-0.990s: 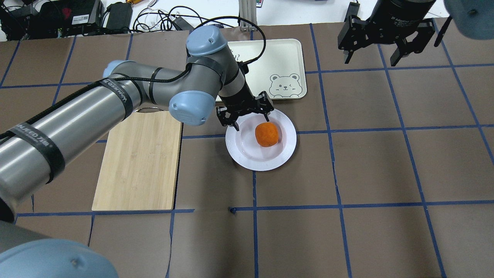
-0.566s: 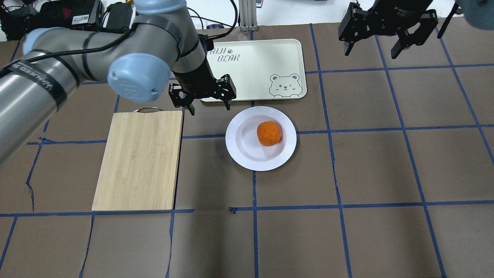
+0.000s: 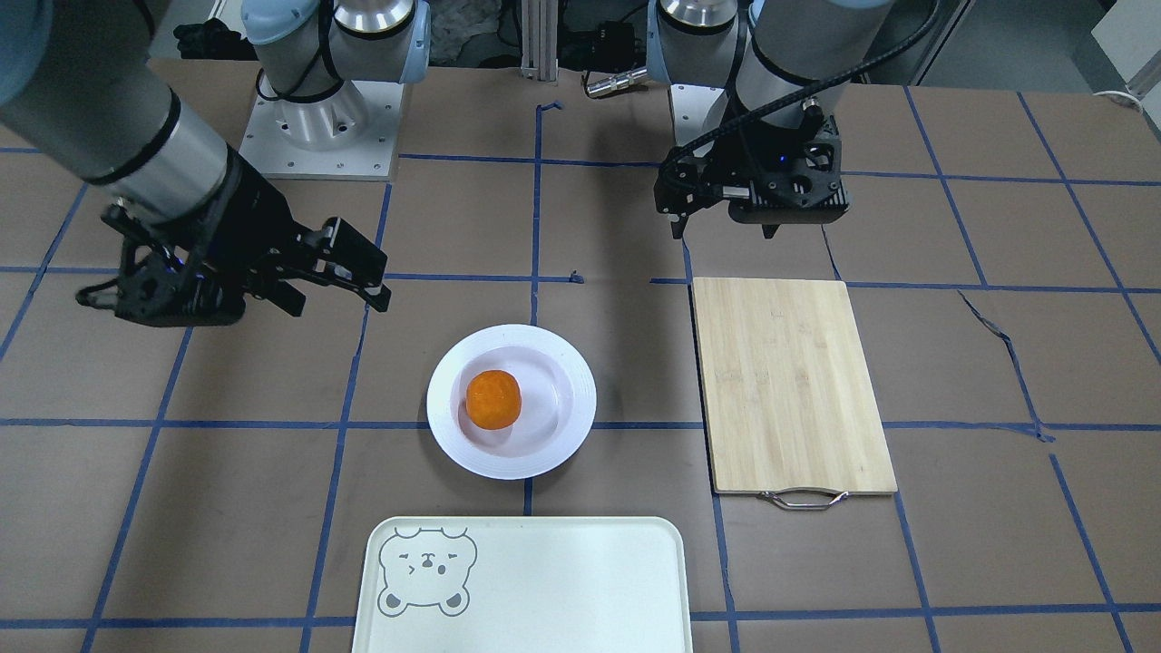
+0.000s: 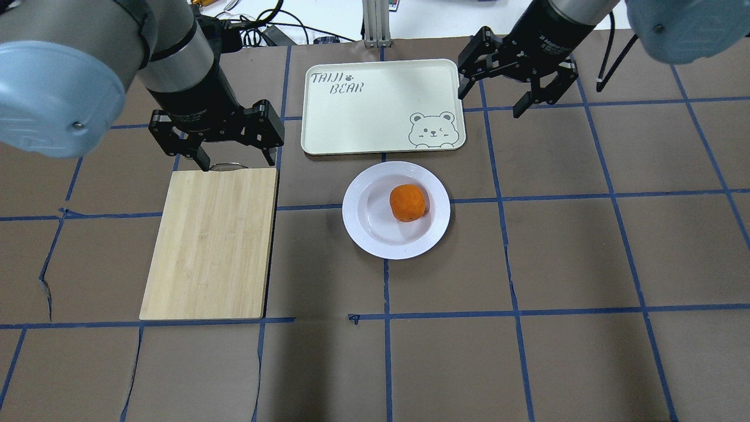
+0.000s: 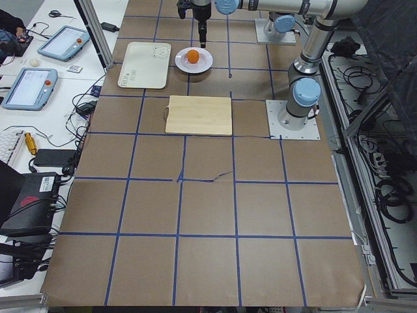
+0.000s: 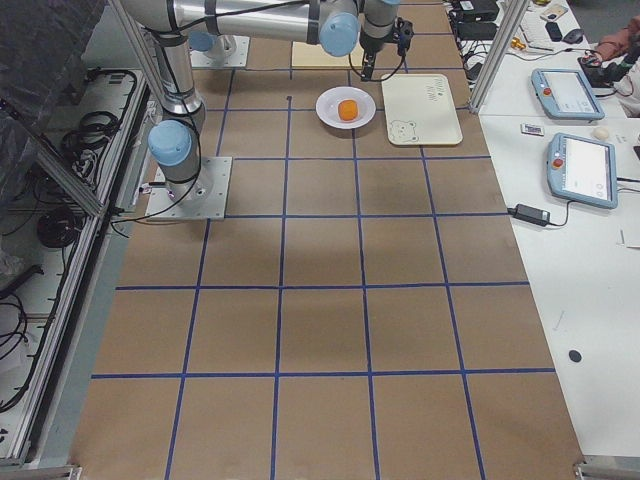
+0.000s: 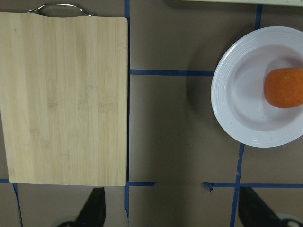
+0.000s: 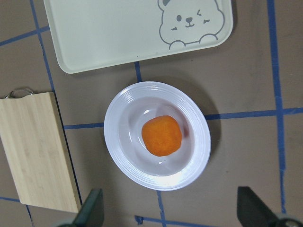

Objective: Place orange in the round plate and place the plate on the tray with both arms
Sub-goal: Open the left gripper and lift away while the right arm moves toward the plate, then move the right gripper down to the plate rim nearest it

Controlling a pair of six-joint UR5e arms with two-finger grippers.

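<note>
The orange [image 4: 408,203] sits in the sunken centre of the round plate [image 4: 375,237], a little off-middle toward the right tool's side. No tool touches it. The plate rests on the surface [image 4: 586,264], just beside the long edge of the tray [image 4: 381,111] but not on it, near the bear-face corner.

The right tool [image 4: 490,103] hangs above the surface beside that same tray corner. Its fingers are spread wide and hold nothing, and plate and fruit lie below it and apart.

The left tool [image 4: 237,161] is also spread and empty. It hovers beside the long edge of the bamboo cutting board [image 4: 211,246], with the plate well off to its right. Plate and orange lie between the two tools.
</note>
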